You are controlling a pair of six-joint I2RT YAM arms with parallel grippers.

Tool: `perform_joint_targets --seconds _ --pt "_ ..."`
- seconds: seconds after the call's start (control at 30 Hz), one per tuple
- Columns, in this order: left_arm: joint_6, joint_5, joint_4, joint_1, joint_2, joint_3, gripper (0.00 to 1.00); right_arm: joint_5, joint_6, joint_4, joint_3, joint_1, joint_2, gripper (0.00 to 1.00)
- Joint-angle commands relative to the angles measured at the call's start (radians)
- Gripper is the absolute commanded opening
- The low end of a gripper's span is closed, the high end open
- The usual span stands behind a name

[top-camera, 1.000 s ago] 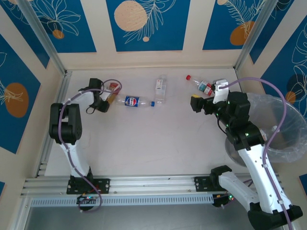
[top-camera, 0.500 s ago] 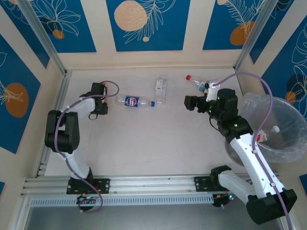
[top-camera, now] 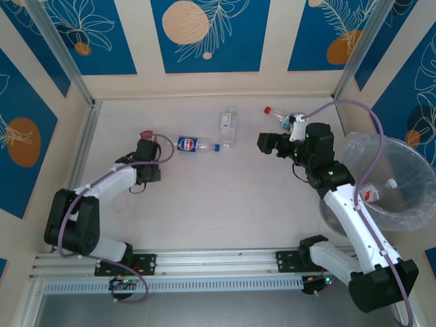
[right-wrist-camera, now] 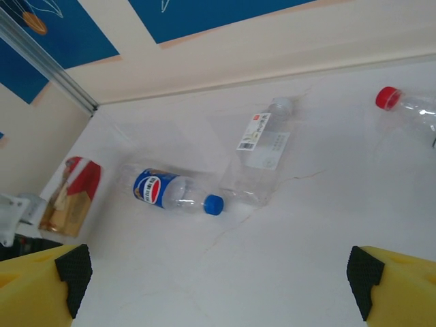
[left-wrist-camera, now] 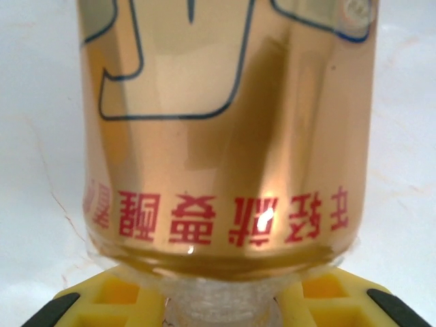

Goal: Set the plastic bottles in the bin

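1. The left claw (top-camera: 145, 144) is clamped on the brown-orange bottle (left-wrist-camera: 225, 136). Its yellow fingers (left-wrist-camera: 102, 300) sit either side of the clear neck, and the body with its red lettering points away from the wrist
2. That claw and its load are just to the left of the blue-labelled bottle (top-camera: 191, 144), near its base end
3. The right claw (right-wrist-camera: 214, 279) is spread wide with nothing between its tips. It hangs well to the right of the blue-labelled bottle, facing it
4. The blue-labelled bottle lies on its side on the white table (top-camera: 225, 197), blue cap pointing right
5. Just beside that cap lies the clear white-labelled bottle (top-camera: 228, 127), stretching toward the far wall; whether the two touch I cannot tell
6. The red-capped bottle (top-camera: 274, 114) lies further right of the blue-labelled bottle and nearer the far wall, partly hidden behind the right arm
7. The bin (top-camera: 409, 157), lined with a crinkly bag, stands far to the right of the blue-labelled bottle, beyond the right arm, with a white-capped bottle (top-camera: 378, 191) lying inside it
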Motion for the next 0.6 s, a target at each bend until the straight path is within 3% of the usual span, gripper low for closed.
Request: perform_joint_targets --seconds 0.0,0.23,0.43,0.57 --pt "-0.073 -0.033 0.058 -0.080 -0.088 -0.048 0.00 -0.073 0.077 0.053 -0.021 0.007 0.022 1.00" --pt "-0.029 0.071 0.263 -0.231 -0.160 -0.085 0.00 -0.104 0.196 0.136 -0.042 0.030 0.070 0.99" --pt "0.065 0.147 0.383 -0.356 -0.108 -0.039 0.00 -0.237 0.294 0.208 -0.037 0.058 0.143 1.00" --pt "0.092 0.241 0.462 -0.400 -0.058 -0.017 0.00 -0.262 0.317 0.231 -0.019 0.090 0.187 1.00"
